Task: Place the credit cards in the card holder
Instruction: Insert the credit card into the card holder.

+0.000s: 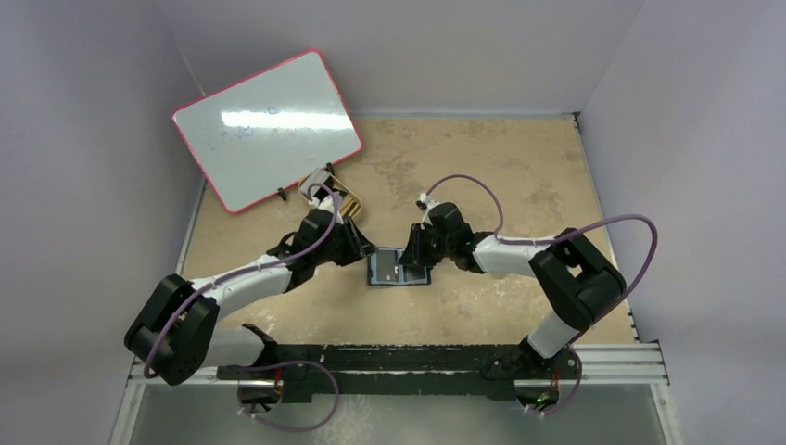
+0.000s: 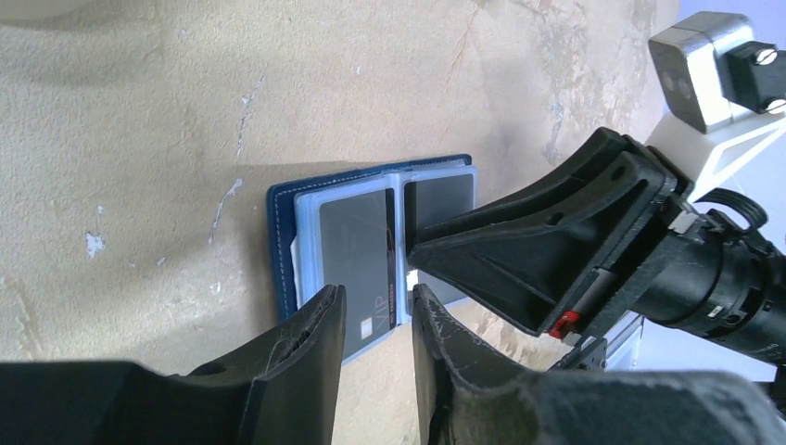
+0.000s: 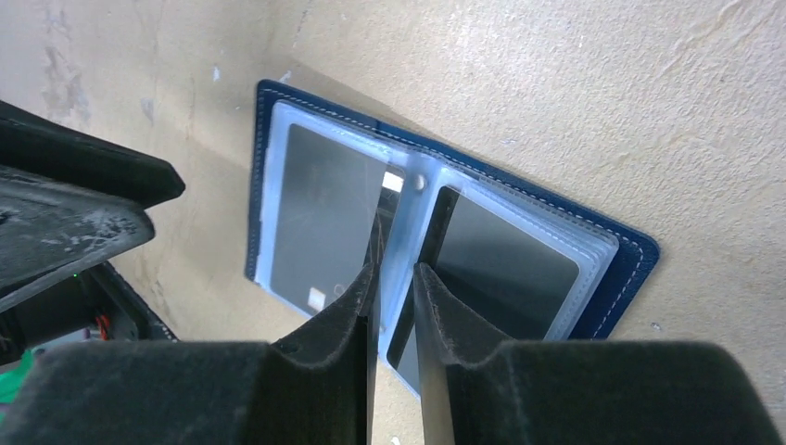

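navy card holder, grey cards

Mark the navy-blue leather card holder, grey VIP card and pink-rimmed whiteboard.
navy-blue leather card holder (image 3: 636,260): right wrist view, leather border.
grey VIP card (image 2: 357,250): left wrist view, face.
pink-rimmed whiteboard (image 1: 267,130): top view, centre.

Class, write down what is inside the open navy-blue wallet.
Two dark grey cards show through the clear pockets of the navy-blue bifold card holder; whatever lies in the layers beneath is covered.

A pink-rimmed whiteboard stands far left on the beige table, a gold tin just beside it.
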### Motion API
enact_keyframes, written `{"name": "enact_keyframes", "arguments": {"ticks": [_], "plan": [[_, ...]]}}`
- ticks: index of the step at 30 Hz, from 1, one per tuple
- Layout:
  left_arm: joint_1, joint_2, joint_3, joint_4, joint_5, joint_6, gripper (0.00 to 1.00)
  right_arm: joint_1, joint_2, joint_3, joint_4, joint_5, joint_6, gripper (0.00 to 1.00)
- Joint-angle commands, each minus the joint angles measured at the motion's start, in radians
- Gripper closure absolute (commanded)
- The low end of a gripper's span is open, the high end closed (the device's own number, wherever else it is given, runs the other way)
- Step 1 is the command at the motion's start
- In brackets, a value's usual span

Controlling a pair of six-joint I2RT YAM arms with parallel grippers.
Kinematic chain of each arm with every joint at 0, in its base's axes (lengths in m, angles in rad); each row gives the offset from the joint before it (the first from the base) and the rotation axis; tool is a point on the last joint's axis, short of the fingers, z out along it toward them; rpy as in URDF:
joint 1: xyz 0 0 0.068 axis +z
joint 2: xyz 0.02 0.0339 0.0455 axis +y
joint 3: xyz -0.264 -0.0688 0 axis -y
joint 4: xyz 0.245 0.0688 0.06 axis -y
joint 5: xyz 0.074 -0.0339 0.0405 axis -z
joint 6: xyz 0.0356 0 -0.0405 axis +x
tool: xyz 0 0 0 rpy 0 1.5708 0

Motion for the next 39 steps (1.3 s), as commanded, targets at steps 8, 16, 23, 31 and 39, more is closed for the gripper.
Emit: {"name": "enact_keyframes", "arguments": {"ticks": [8,16,23,31,39], "plan": [[0.001,0.071,-0.044,0.237,0.033,-0.054,0.63,0.004,0.020,-0.047,0.053,0.061,-0.001,0.82],[0.001,0.089,-0.048,0.294,0.061,-0.085,0.63,0.003,0.020,-0.051,0.060,0.051,0.000,0.82],[0.001,0.128,-0.055,0.300,0.062,-0.092,0.61,0.004,0.026,-0.054,0.072,0.040,0.007,0.81],[0.001,0.182,-0.058,0.329,0.082,-0.099,0.59,0.003,0.036,-0.049,0.069,0.040,0.006,0.82],[0.001,0.185,-0.051,0.239,0.045,-0.077,0.59,0.003,0.036,-0.045,0.065,0.040,0.010,0.81]]}}
